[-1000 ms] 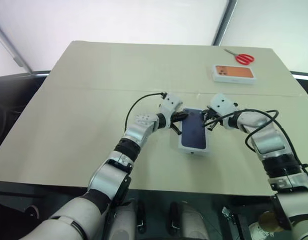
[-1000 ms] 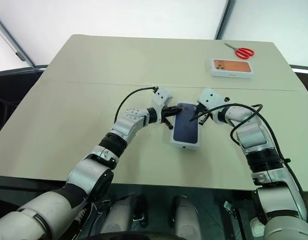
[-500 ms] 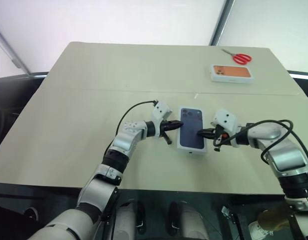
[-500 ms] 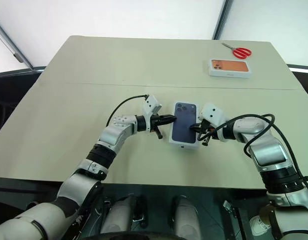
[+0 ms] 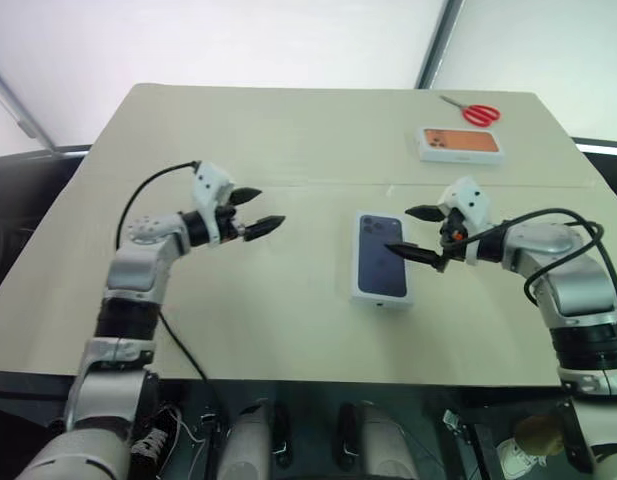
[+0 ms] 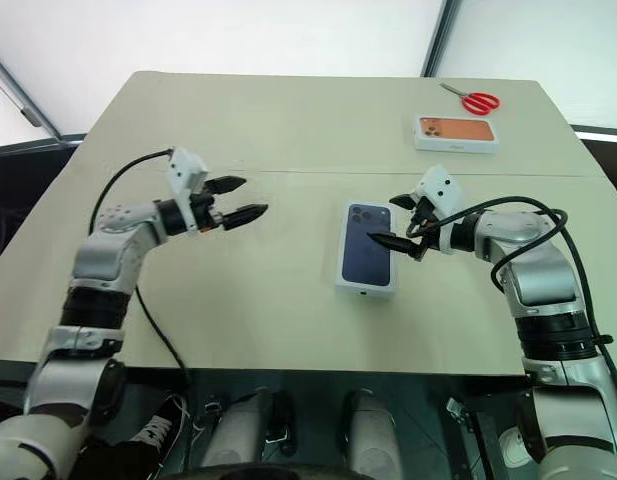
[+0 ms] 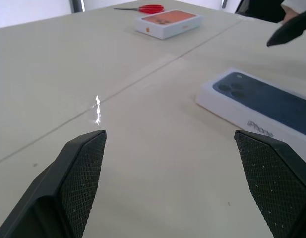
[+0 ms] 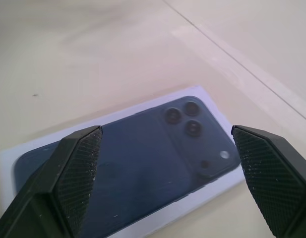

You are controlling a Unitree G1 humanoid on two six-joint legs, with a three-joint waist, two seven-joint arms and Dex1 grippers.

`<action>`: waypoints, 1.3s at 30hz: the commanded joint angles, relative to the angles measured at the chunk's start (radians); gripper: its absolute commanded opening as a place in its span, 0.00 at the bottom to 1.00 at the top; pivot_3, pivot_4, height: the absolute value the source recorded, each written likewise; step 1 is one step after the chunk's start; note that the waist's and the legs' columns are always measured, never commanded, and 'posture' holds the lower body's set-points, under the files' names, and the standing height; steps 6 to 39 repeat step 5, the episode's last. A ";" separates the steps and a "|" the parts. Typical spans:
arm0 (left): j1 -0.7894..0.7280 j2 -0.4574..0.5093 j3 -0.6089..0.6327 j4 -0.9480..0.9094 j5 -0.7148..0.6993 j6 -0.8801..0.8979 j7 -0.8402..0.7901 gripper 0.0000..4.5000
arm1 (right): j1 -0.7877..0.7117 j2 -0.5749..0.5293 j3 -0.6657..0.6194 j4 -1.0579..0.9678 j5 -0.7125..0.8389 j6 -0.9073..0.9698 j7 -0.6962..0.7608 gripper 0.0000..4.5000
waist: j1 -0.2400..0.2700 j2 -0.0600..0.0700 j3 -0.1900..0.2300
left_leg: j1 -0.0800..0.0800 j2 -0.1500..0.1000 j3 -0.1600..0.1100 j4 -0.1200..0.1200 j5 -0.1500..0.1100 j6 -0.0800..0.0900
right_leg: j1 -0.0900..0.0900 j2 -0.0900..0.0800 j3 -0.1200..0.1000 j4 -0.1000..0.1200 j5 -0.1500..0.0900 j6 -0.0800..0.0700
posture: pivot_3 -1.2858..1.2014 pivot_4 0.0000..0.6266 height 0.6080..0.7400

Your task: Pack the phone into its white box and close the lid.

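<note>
The white box [image 5: 381, 298] lies flat in the middle of the table with the lid [image 5: 380, 258] on top of it, the dark blue phone picture facing up. The phone itself is hidden. My left gripper [image 5: 263, 210] hovers open well to the left of the box, pointing toward it, with nothing between its fingers. My right gripper [image 5: 400, 230] is open just at the box's right edge, one fingertip over the lid and nothing held. In the right wrist view the lid [image 8: 128, 163] lies right below the open fingers.
A second white box with an orange phone picture [image 5: 460, 143] sits at the far right of the table, and red scissors [image 5: 470, 111] lie behind it. A seam [image 5: 318, 184] crosses the table [image 5: 188, 300] behind the closed box.
Both grippers have opened and let go of the box. My left arm swung far to the left; my right gripper drew back slightly and rose. The closed box stays in place.
</note>
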 commanded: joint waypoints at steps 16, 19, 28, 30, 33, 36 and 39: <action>0.204 0.126 0.107 -0.170 -0.079 0.025 -0.029 0.99 | 0.080 -0.092 -0.095 0.034 0.027 -0.132 0.095 1.00 | 0.003 0.000 0.000 | 0.000 0.000 0.000 0.000 0.000 0.000 | 0.001 -0.001 0.000 -0.001 0.000 0.000 | 0.52 0.24 0.98; 0.204 0.126 0.107 -0.170 -0.079 0.025 -0.029 0.99 | 0.080 -0.092 -0.095 0.034 0.027 -0.132 0.095 1.00 | 0.003 0.000 0.000 | 0.000 0.000 0.000 0.000 0.000 0.000 | 0.001 -0.001 0.000 -0.001 0.000 0.000 | 0.52 0.24 0.98; 0.204 0.126 0.107 -0.170 -0.079 0.025 -0.029 0.99 | 0.080 -0.092 -0.095 0.034 0.027 -0.132 0.095 1.00 | 0.003 0.000 0.000 | 0.000 0.000 0.000 0.000 0.000 0.000 | 0.001 -0.001 0.000 -0.001 0.000 0.000 | 0.52 0.24 0.98; 0.204 0.126 0.107 -0.170 -0.079 0.025 -0.029 0.99 | 0.080 -0.092 -0.095 0.034 0.027 -0.132 0.095 1.00 | 0.003 0.000 0.000 | 0.000 0.000 0.000 0.000 0.000 0.000 | 0.001 -0.001 0.000 -0.001 0.000 0.000 | 0.52 0.24 0.98; 0.204 0.126 0.107 -0.170 -0.079 0.025 -0.029 0.99 | 0.080 -0.092 -0.095 0.034 0.027 -0.132 0.095 1.00 | 0.003 0.000 0.000 | 0.000 0.000 0.000 0.000 0.000 0.000 | 0.001 -0.001 0.000 -0.001 0.000 0.000 | 0.52 0.24 0.98; 0.204 0.126 0.107 -0.170 -0.079 0.025 -0.029 0.99 | 0.080 -0.092 -0.095 0.034 0.027 -0.132 0.095 1.00 | 0.003 0.000 0.000 | 0.000 0.000 0.000 0.000 0.000 0.000 | 0.001 -0.001 0.000 -0.001 0.000 0.000 | 0.52 0.24 0.98; 0.204 0.126 0.107 -0.170 -0.079 0.025 -0.029 0.99 | 0.080 -0.092 -0.095 0.034 0.027 -0.132 0.095 1.00 | 0.003 0.000 0.000 | 0.000 0.000 0.000 0.000 0.000 0.000 | 0.001 -0.001 0.000 -0.001 0.000 0.000 | 0.52 0.24 0.98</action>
